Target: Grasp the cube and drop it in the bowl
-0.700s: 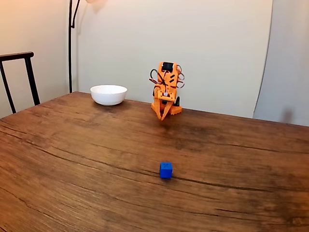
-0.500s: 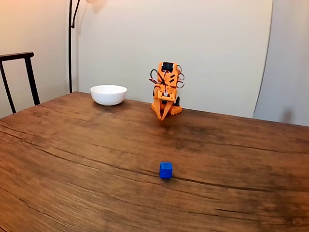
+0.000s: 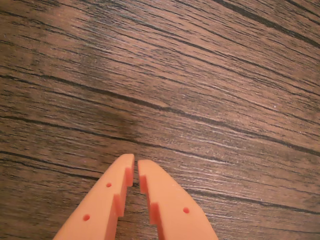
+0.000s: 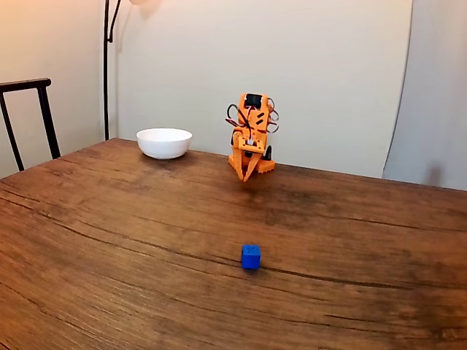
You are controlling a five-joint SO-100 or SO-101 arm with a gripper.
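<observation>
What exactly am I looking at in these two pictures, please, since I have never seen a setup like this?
The orange machine at the far side of the wooden table is a small robot arm, folded up, with its two-fingered claw pointing down. The fixed view is taken from across the table, facing the arm. The wrist view comes from a camera riding on the arm itself, looking down past the claw at bare wood grain. The claw's two fingers are nearly together and hold nothing. On the table lie a small blue cube, nearer the camera, and a white bowl to the left of the arm in the fixed view. A dark chair stands at the left edge.
</observation>
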